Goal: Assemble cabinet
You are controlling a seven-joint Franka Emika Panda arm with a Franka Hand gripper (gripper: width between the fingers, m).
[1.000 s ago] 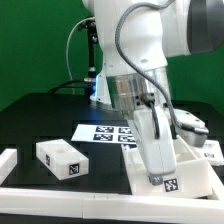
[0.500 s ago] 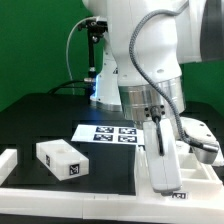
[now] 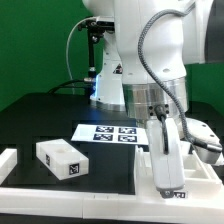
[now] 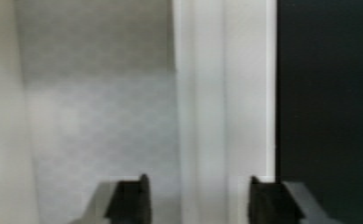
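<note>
1. Your pincer (image 3: 170, 172) hangs pointing down at the end of the white arm (image 3: 150, 50), over the near part of the black table (image 3: 40, 115) toward the exterior view's right.
2. Directly beneath the pincer you see the cabinet (image 3: 196, 172). It is a white box body standing on the table, and it reaches from under the fingertips out toward the exterior view's right.
3. Just below the pincer, a square black-and-white tag (image 3: 177, 190) sits on the cabinet's near face.
4. In the wrist view, the pincer (image 4: 199, 200) shows two dark fingertips (image 4: 125, 200) standing one on either side of an upright white wall of the cabinet (image 4: 222, 90).
5. On one side of that wall you see a pale grey surface. On the other side you see only the black table.
6. The pincer is opening, not clenched on that wall but merely straddling it.
7. Well apart from the pincer, toward the exterior view's left, a loose white block (image 3: 60, 158) with its own tag lies on the table, clear of the cabinet.
8. Beyond the pincer, farther from the camera, the marker board (image 3: 108, 133) lies flat on the table, partly hidden behind the arm.
9. In front of the pincer, a long white rail (image 3: 60, 192) runs along the table's near edge toward the exterior view's left.
</note>
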